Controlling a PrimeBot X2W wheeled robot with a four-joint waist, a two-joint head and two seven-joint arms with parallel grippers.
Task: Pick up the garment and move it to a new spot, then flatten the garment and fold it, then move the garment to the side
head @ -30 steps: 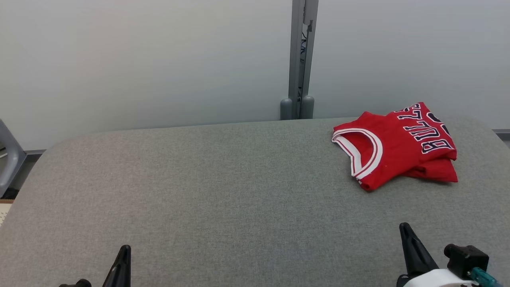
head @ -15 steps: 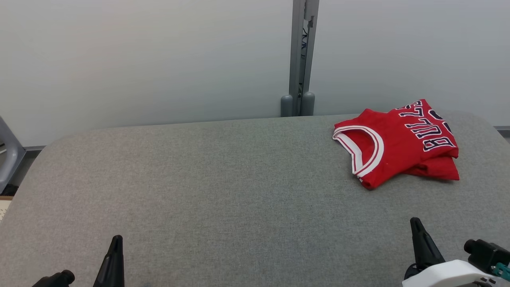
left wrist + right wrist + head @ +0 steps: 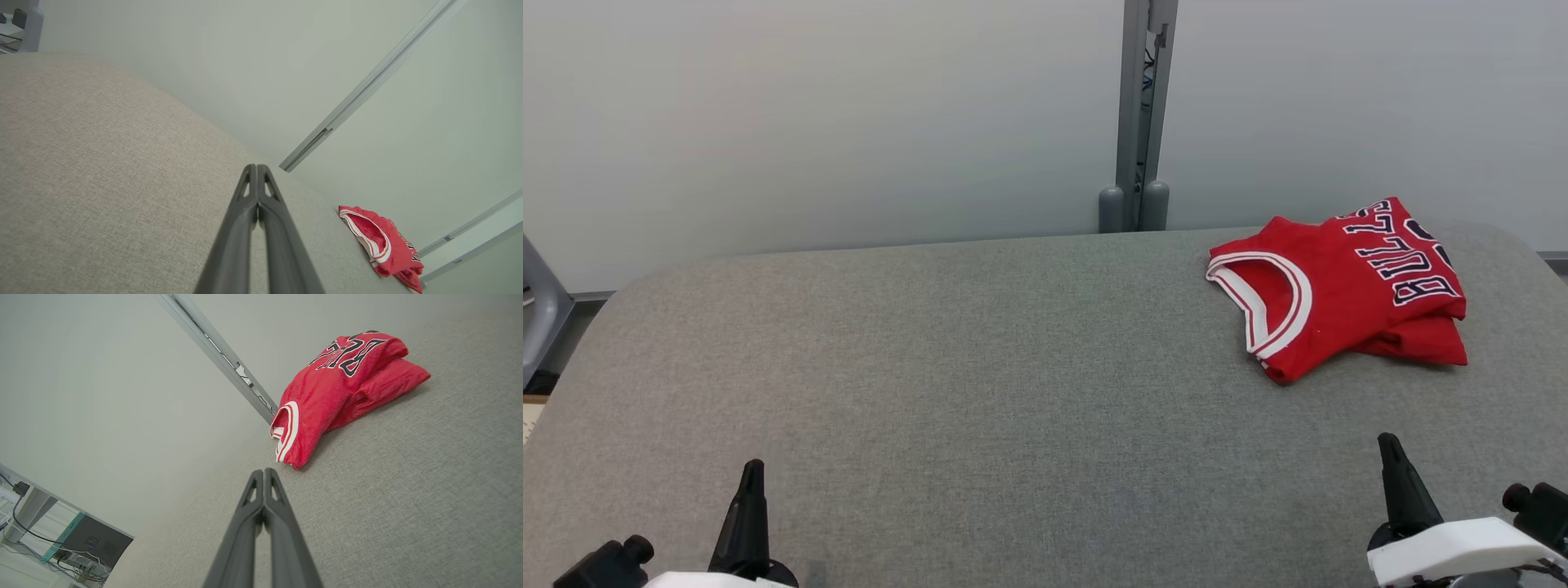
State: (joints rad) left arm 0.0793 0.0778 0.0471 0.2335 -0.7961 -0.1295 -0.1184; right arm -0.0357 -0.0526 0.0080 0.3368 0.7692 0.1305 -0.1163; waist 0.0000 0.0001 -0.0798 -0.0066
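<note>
Head view: the garment (image 3: 1339, 290) is seen bunched up at the far right of the grey padded table (image 3: 980, 367), well apart from both grippers. Its folds are unchanged against 1 s ago, and the slight shift of the whole picture is put down to the camera. The left gripper (image 3: 752, 465) and right gripper (image 3: 1386, 441) are found further out than 1 s ago, fingers together, empty. Judged: folding and moving aside still to come, arms moving out. "BULLS" is read upside down in dark, white-edged letters. Left wrist view: the fingers (image 3: 235, 245) are pressed together, and the garment (image 3: 378, 241) lies well ahead. Right wrist view: the fingers (image 3: 241, 539) are likewise closed, the garment (image 3: 327, 396) is nearer, and the lettering is only partly legible.
</note>
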